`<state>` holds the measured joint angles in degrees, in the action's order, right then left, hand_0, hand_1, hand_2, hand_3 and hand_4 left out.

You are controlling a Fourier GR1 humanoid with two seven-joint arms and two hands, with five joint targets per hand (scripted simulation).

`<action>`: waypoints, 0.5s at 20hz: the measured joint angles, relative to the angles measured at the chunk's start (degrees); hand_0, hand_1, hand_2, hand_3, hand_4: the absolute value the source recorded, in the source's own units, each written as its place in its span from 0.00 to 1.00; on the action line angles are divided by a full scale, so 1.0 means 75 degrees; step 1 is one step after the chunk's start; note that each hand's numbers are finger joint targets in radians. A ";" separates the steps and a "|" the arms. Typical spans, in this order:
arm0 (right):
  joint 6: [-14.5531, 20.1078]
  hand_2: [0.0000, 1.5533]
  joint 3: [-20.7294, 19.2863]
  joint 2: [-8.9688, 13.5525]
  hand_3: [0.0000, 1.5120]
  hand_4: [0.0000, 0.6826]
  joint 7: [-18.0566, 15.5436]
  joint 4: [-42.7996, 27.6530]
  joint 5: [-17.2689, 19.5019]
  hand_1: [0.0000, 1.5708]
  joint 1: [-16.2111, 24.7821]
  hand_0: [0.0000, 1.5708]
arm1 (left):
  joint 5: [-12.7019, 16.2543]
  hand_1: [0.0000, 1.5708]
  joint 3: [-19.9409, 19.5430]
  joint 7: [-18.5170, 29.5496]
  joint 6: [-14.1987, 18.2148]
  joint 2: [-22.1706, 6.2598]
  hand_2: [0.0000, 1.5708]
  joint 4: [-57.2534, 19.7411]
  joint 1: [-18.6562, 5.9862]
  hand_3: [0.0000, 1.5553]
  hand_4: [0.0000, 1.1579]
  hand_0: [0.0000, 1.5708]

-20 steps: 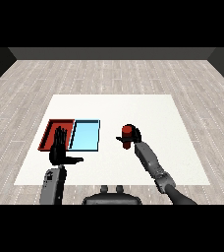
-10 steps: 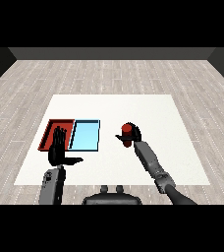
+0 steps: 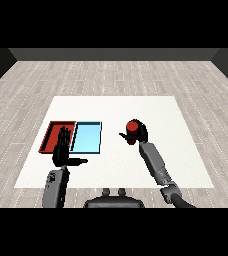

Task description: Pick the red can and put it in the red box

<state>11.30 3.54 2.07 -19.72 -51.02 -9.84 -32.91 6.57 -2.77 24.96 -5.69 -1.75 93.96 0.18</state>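
On the right side of the white worktop (image 3: 151, 107), the red can (image 3: 132, 127) is held by the right hand (image 3: 138, 134), whose fingers are curled round it. Whether the can is lifted clear or touching the surface cannot be told. The left hand (image 3: 62, 150) is held upright at the near edge of the red tray (image 3: 51, 135), fingers straight and thumb stretched sideways, with nothing held. The light blue tray (image 3: 87, 137) is set just beside the red one, between it and the can.

Trouble is to be expected on the crossing: the blue tray must be passed over (its right wall is the first obstacle), and a release made too soon would leave the can in the wrong tray. The raised left hand could also be struck if the can is brought in low over the red tray's near side.
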 measured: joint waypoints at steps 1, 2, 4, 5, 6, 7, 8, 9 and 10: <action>-0.0031 0.95 -0.0032 0.0091 0.92 0.91 0.0123 -0.0262 -0.0032 0.98 0.0000 0.98 | -0.0074 0.00 0.0113 -0.0067 0.0017 0.0025 0.00 0.0122 0.0045 0.00 0.00 0.00; -0.0029 0.95 0.0015 0.0123 0.92 0.91 0.0205 -0.0650 -0.0024 0.98 0.0151 0.98 | -0.0087 0.00 0.0124 -0.0083 0.0007 0.0008 0.00 0.0125 -0.0002 0.00 0.00 0.00; -0.0120 0.94 0.0063 0.0194 0.93 0.94 0.0218 -0.1244 -0.0033 0.96 0.0416 0.96 | -0.0119 0.00 0.0296 -0.0244 0.0004 0.0056 0.00 0.0373 0.0031 0.00 0.00 0.00; -0.0135 0.93 0.0067 0.0233 0.92 0.92 0.0225 -0.1569 -0.0052 0.95 0.0537 0.95 | -0.0144 0.00 0.0421 -0.0385 0.0032 0.0094 0.00 0.0456 0.0006 0.00 0.00 0.00; -0.0186 0.92 0.0044 0.0266 0.92 0.93 0.0195 -0.1802 -0.0098 0.94 0.0619 0.94 | -0.0162 0.00 0.0595 -0.0644 0.0126 0.0123 0.00 0.0601 -0.0061 0.00 0.00 0.00; -0.0168 0.92 0.0079 0.0278 0.92 0.93 0.0258 -0.2141 -0.0090 0.94 0.0744 0.94 | -0.0207 0.00 0.0708 -0.0775 0.0149 0.0146 0.00 0.0649 -0.0086 0.00 0.00 0.00; -0.0096 0.92 0.0143 0.0239 0.92 0.93 0.0338 -0.2448 -0.0044 0.94 0.0848 0.94 | -0.0244 0.00 0.0808 -0.0883 0.0177 0.0164 0.00 0.0690 -0.0106 0.00 0.00 0.00; 0.0015 0.92 0.0228 0.0155 0.92 0.93 0.0420 -0.2701 0.0033 0.94 0.0919 0.94 | -0.0275 0.00 0.0896 -0.0973 0.0212 0.0179 0.00 0.0725 -0.0124 0.00 0.00 0.00; 0.0180 0.92 0.0363 0.0064 0.92 0.93 0.0488 -0.2889 0.0097 0.94 0.0952 0.94 | -0.0300 0.00 0.0975 -0.1048 0.0251 0.0190 0.00 0.0755 -0.0142 0.00 0.00 0.00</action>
<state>12.65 6.26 2.55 -16.06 -72.69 -9.11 -25.76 4.32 4.54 17.10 -3.81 -0.32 99.63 -0.89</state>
